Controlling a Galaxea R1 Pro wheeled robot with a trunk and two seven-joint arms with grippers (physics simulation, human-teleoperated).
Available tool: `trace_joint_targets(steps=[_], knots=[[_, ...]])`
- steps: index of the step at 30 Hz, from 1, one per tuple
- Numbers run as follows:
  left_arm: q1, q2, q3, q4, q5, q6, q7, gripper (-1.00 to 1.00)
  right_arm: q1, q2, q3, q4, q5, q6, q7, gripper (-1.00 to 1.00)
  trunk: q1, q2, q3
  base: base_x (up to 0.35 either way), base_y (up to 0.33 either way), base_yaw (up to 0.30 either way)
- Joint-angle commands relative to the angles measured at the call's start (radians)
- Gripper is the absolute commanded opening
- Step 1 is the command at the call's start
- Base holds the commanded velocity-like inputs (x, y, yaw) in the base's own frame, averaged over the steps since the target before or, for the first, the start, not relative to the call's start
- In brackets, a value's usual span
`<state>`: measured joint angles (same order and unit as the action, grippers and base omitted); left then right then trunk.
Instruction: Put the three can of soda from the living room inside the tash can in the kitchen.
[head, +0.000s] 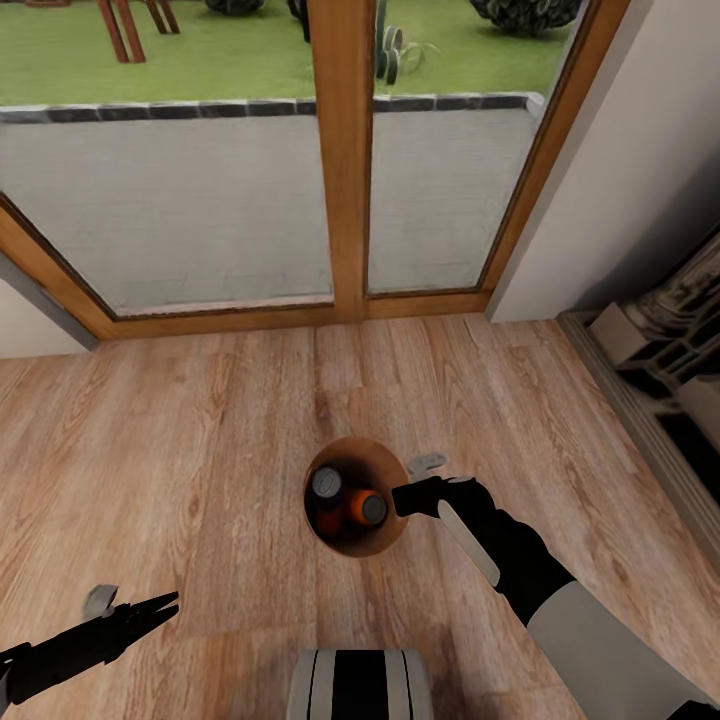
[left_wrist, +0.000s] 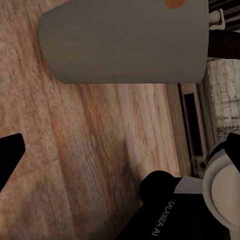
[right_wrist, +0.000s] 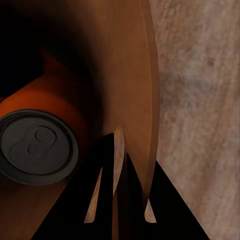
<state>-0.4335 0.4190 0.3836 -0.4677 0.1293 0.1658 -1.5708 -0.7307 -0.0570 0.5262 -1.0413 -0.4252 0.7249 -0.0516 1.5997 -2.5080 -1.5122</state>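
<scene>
We count two soda cans on top in the trash can (head: 385, 470): one can (head: 327, 486) standing roughly upright with its dark top facing up, and one orange can (head: 362, 508) leaning, its top tilted toward the right gripper (head: 402, 498). In the right wrist view the orange can (right_wrist: 47, 125) shows its pull-tab lid, long axis tilted against the copper-brown inner wall. We see part of a third, red-orange can beneath them, and no print on any can is readable. The trash can hangs upright above the wood floor (head: 200, 440), mouth up, held at its right rim; the right gripper's fingers (right_wrist: 102, 190) are narrow and pinch the bucket wall (right_wrist: 140, 100), one inside and one outside. The left gripper (head: 165, 606) hangs low at the left, well apart from the bucket; its fingers are wide open with nothing between them. In the left wrist view the grey outside of the bucket (left_wrist: 125, 42) shows with an orange spot on it, and we read "GALAXEA AI" on the robot's dark body (left_wrist: 165, 220). Two wood-framed glass door panes (head: 180, 200) face the patio beyond, with the dark fireplace surround (head: 670, 350) at the right.
</scene>
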Motion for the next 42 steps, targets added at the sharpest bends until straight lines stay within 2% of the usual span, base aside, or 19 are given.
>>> trace_joint_targets(steps=[1,12,13,39,42], knots=[[-0.001,0.000,0.000,0.001,0.000,0.000,0.000,1.00,0.001,0.000,0.000,0.016,-0.032,-0.002,0.006,-1.00,0.016,0.000,0.000,0.000,0.000,0.000],[-0.001,0.000,0.000,0.001,0.000,-0.001,0.000,1.00,0.001,0.000,0.000,0.015,-0.032,-0.002,0.006,-1.00,0.016,0.000,0.000,0.000,0.000,0.000],[0.000,0.000,0.000,0.001,0.000,0.000,0.000,1.00,0.001,0.000,0.000,0.015,-0.032,-0.002,0.006,1.00,0.016,0.000,0.000,0.000,0.000,0.000],[-0.001,0.000,0.000,0.001,0.000,-0.001,0.000,1.00,0.001,0.001,0.000,0.015,-0.032,-0.002,0.006,1.00,0.016,0.000,0.000,0.000,0.000,0.000],[0.002,-0.011,0.004,0.001,0.000,0.000,0.000,1.00,0.002,0.008,-0.008,0.020,-0.036,-0.009,0.009,1.00,0.016,0.000,0.000,0.000,0.000,0.000]])
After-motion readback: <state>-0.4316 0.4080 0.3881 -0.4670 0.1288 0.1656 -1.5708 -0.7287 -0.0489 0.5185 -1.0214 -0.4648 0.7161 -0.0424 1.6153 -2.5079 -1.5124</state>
